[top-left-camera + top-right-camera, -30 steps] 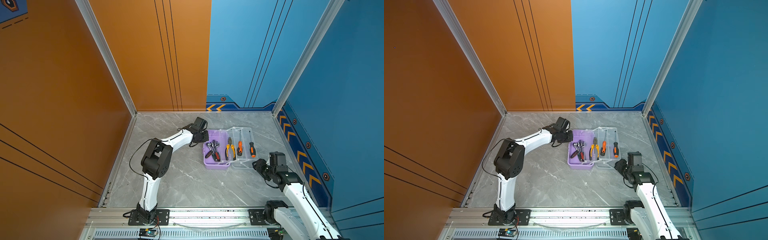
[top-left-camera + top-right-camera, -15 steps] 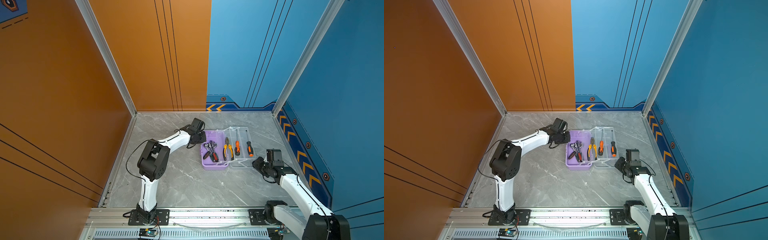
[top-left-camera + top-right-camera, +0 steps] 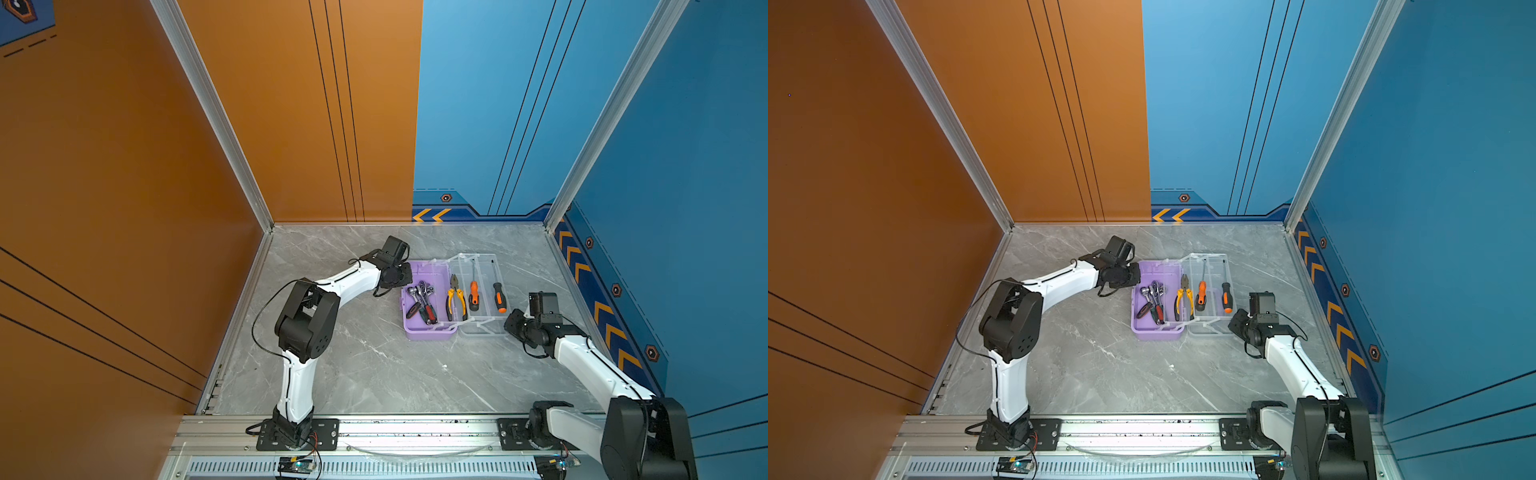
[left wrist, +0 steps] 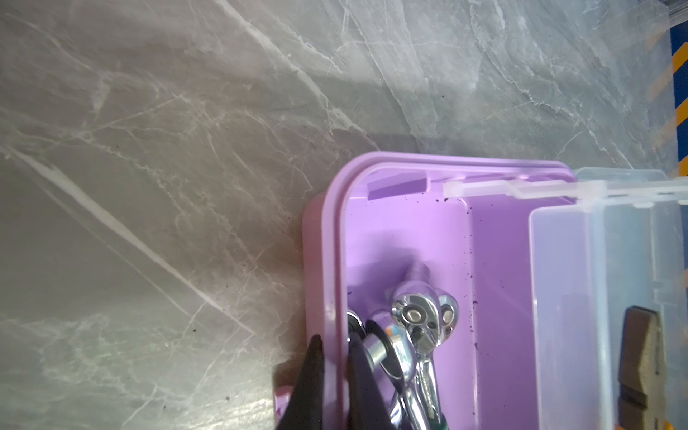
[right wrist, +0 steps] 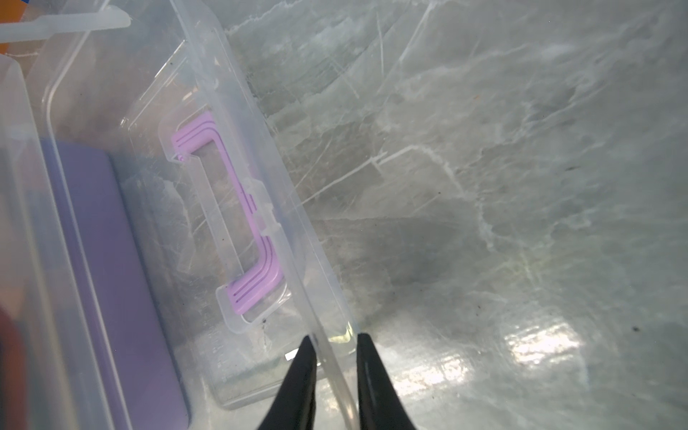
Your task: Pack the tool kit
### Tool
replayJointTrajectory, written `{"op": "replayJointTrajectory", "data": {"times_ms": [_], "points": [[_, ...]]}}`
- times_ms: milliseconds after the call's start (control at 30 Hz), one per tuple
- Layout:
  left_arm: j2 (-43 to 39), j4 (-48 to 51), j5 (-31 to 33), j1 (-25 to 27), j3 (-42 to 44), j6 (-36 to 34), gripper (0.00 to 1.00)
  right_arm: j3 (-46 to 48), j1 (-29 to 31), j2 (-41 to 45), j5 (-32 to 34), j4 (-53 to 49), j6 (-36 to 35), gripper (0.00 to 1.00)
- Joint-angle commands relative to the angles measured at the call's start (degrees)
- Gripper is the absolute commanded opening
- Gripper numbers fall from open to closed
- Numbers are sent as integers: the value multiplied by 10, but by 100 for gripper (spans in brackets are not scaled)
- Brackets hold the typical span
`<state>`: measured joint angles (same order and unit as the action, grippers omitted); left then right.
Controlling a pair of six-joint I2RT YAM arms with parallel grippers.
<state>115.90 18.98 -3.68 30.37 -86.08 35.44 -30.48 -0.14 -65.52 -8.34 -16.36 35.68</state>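
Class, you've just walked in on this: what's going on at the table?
A tool kit is being packed. The left gripper is shut on the side wall of the lilac case. The right gripper straddles the edge of the open clear lid; a firm grip cannot be confirmed. Wrenches lie in the case; pliers and two screwdrivers in the clear part beside them.

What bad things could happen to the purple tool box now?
1. The right gripper has only the thin rim of the clear lid between its jaws, so it might slip off.
2. The orange screwdriver and pliers lie on the clear side; lifting it could tip them out.
3. The left gripper pinches just the lilac case wall, so the case may slide.
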Motion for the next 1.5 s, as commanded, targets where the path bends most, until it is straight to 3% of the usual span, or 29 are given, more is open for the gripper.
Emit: {"op": "replayJointTrajectory", "data": {"times_ms": [0,133,233,400,467,567,700,1000,1167,1467], "points": [[0,4,-1,-11,-8,-7,0,-14,-3,-12,7,25,-16,20],[3,4,-4,-11,-10,-7,0,-14,-3,-23,2,35,-22,8],[5,4,-5,-10,-10,-6,0,-12,-2,-36,-7,43,-25,8],[12,3,-11,-10,-14,-5,0,-9,2,-60,-28,64,-32,28],[15,3,-15,-10,-16,-5,0,-5,7,-68,-34,76,-39,31],[17,3,-15,-10,-20,-6,0,-2,9,-78,-31,87,-40,22],[16,3,-15,-10,-20,-6,0,1,9,-79,-29,97,-36,2],[12,3,-21,-4,-13,-5,0,-13,13,-53,-17,99,-23,0],[-2,2,-21,6,-5,0,0,-42,37,6,26,74,-21,0],[-16,-2,-20,30,-1,13,0,-137,169,90,183,-3,-56,0]]}}
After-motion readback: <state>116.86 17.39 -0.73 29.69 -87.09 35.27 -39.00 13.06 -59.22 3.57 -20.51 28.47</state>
